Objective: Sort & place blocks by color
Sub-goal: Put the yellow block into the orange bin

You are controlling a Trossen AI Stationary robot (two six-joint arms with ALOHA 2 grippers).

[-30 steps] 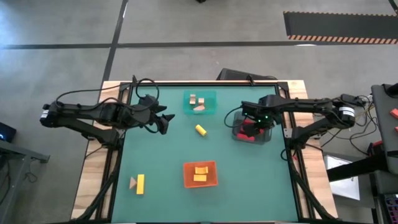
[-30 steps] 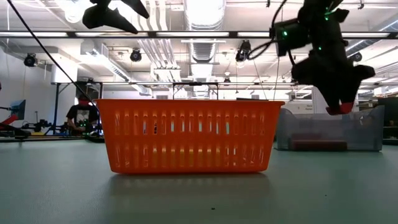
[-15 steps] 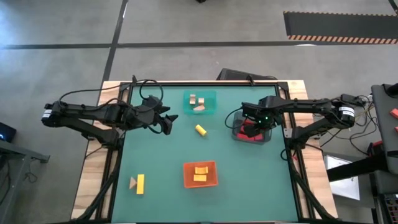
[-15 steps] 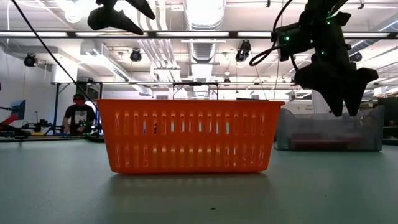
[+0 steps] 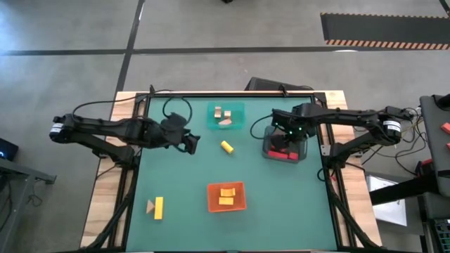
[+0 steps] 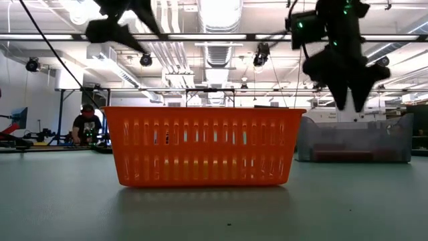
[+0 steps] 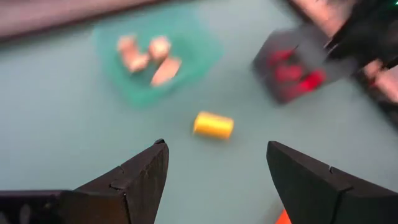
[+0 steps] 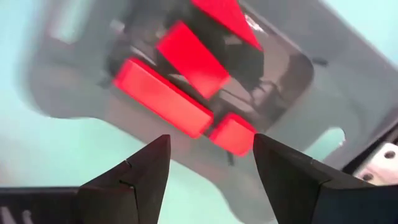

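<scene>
From above, taking the middle of the green table [image 5: 183,232] as the clock's centre, the left arm reaches in from nine o'clock and the left gripper [image 5: 191,143] hangs over bare mat at about ten o'clock, its fingers [image 7: 134,180] spread wide and holding nothing. Down at eight o'clock a yellow bar [image 5: 159,207] lies on the mat with a tan wedge [image 5: 150,206] touching its side, both well apart from any tray. At twelve o'clock the teal tray [image 5: 239,110] holds the tan blocks [image 5: 223,117], three small pieces lying close together. Just toward twelve o'clock of centre, a yellow cylinder [image 5: 226,146] lies alone on the mat between the teal tray and the grey one; in the left wrist view it sits ahead of the open fingers, apart from them. At six o'clock the orange tray [image 5: 214,204] carries two yellow blocks [image 5: 226,196], one behind the other. At two to three o'clock the grey tray [image 5: 305,155] holds the red blocks [image 5: 282,153]; the right wrist view shows them as a long bar, a flat slab, a small cube and a wedge. The right gripper [image 5: 290,133] hovers above that tray, its fingers [image 8: 134,180] wide apart with nothing between them; the red pieces lie in the tray below
</scene>
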